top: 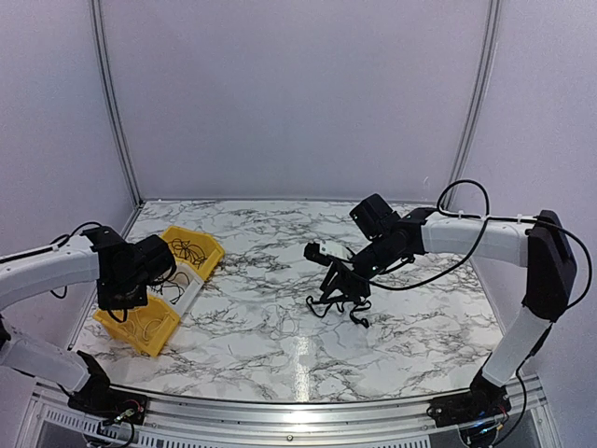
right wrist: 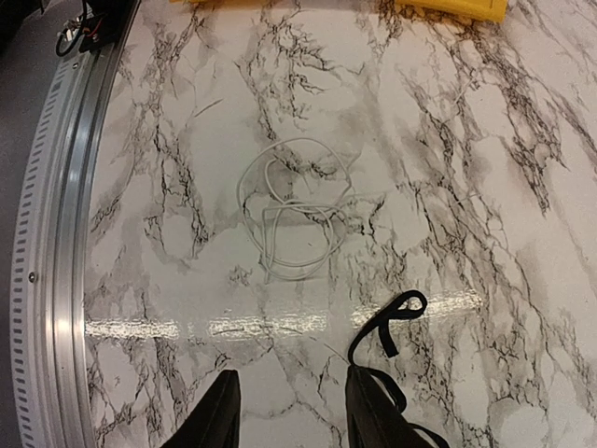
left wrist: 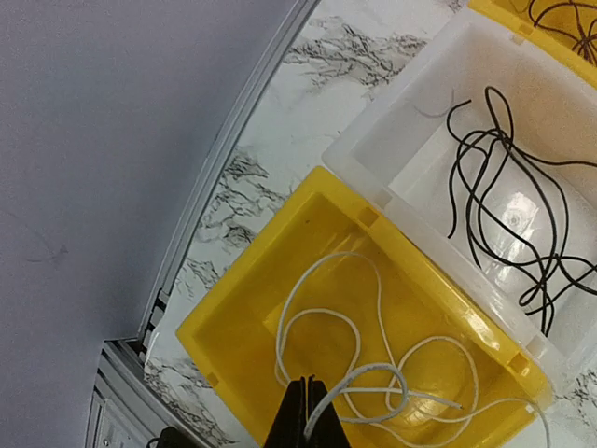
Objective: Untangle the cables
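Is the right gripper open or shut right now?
Open. The right gripper shows its fingers apart, marble table visible between them.

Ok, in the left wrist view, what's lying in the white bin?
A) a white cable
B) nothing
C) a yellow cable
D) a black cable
D: loose loops of black cable lie inside the white bin, while the white cable sits in the yellow bin next to it.
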Tool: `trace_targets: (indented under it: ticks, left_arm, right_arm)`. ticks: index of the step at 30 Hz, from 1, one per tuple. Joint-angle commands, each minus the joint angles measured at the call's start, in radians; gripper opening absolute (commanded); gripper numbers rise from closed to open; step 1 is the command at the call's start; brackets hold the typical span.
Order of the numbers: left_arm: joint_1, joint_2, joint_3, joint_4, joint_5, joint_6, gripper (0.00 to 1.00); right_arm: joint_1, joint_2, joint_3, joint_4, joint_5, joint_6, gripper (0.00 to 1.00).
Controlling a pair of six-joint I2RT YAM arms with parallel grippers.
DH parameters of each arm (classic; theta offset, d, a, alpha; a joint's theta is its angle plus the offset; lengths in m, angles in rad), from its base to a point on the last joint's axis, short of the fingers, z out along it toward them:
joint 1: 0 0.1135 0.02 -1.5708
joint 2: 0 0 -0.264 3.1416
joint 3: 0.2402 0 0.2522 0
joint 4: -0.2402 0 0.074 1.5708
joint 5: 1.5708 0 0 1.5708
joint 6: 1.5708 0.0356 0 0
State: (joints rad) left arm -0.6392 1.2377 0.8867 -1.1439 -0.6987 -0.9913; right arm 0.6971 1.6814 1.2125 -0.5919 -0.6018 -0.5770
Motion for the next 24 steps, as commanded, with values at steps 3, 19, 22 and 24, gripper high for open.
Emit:
trace_targets:
  ticks: [3,19,22,24]
  left_arm:
    - [0.066,0.11,-0.119,0.248,0.113,0.05,0.0]
    - [-0.005,-0.083,0.13,0.239,0.105,0.175,0.56]
    - [-0.095,-0.072,0.163,0.362,0.169,0.264,0.58]
    - [-0.163,-0.052,0.147,0.501,0.246,0.301,0.59]
  right_arm:
    - [-0.002,-0.006,0.005,-0.006,-0.023,-0.009,0.39]
    - [-0.002,0.007,0.002,0.003,0.005,-0.01,0.4]
    - [-0.001,0.017,0.001,0.008,0.02,-0.01,0.4]
    - [-0.001,0.023,0.0,0.012,0.031,-0.008,0.4]
